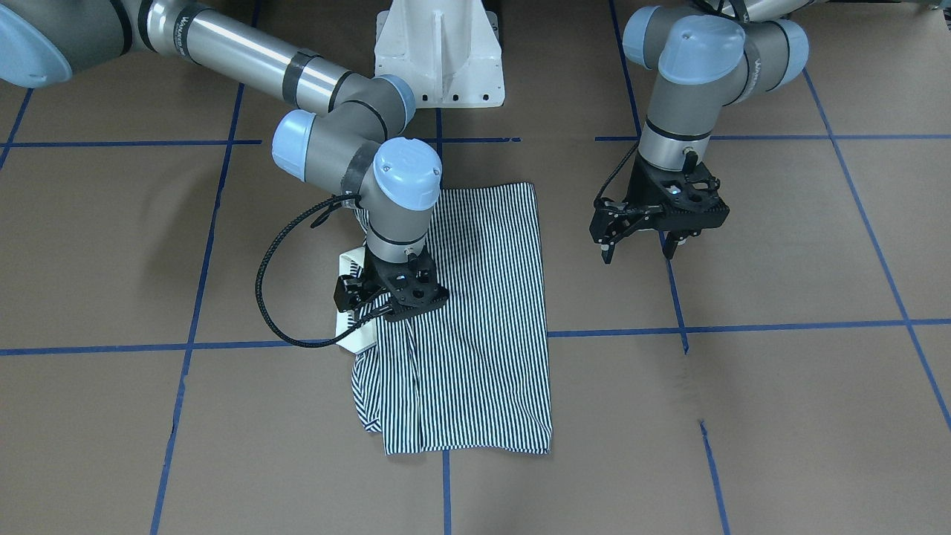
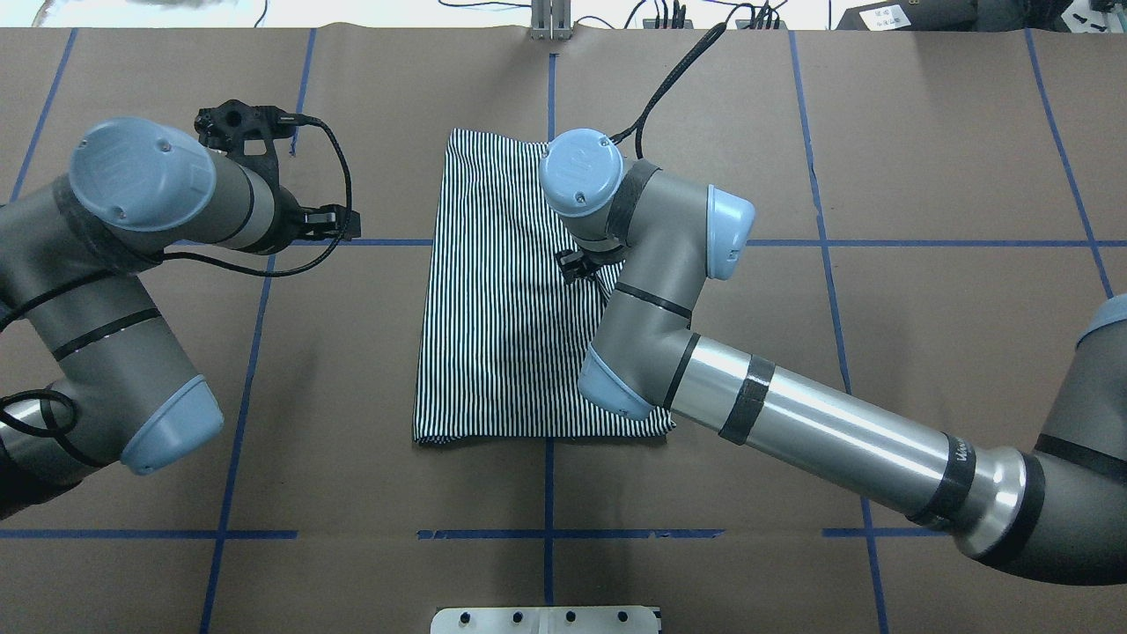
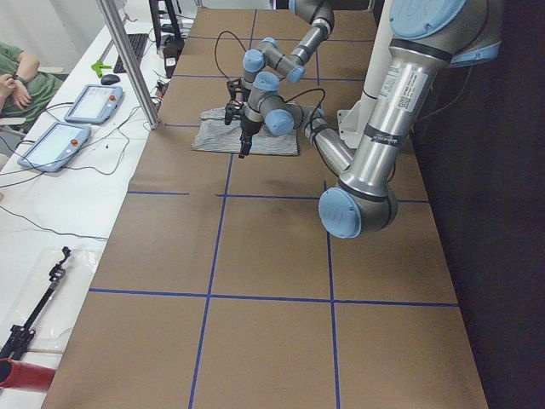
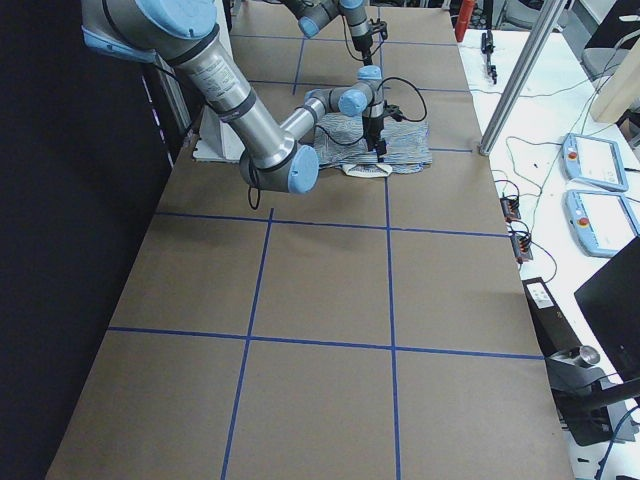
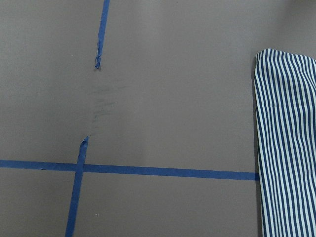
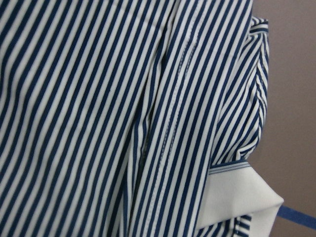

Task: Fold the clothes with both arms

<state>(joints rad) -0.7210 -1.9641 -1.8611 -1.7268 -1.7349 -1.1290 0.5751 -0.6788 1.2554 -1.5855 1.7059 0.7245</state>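
- Striped polo shirt (image 1: 475, 312): folded into a rough rectangle at the middle of the brown table (image 1: 780, 416), lying flat across a blue tape line (image 1: 743, 325).
- White collar (image 1: 353, 334): sticks out from the shirt's edge on the robot's right side. The right wrist view shows it under a striped fold.
- Right gripper (image 1: 371, 310): pointing down, low over the shirt just beside the collar. It is open and holding nothing.
- Left gripper (image 1: 639, 253): released, with fingers spread and holding nothing. It hangs over bare table on the robot's left, apart from the shirt. Its wrist view shows only the shirt's striped edge at one side.
- White pedestal (image 1: 438, 52): stands at the robot's side of the table, beyond the shirt.
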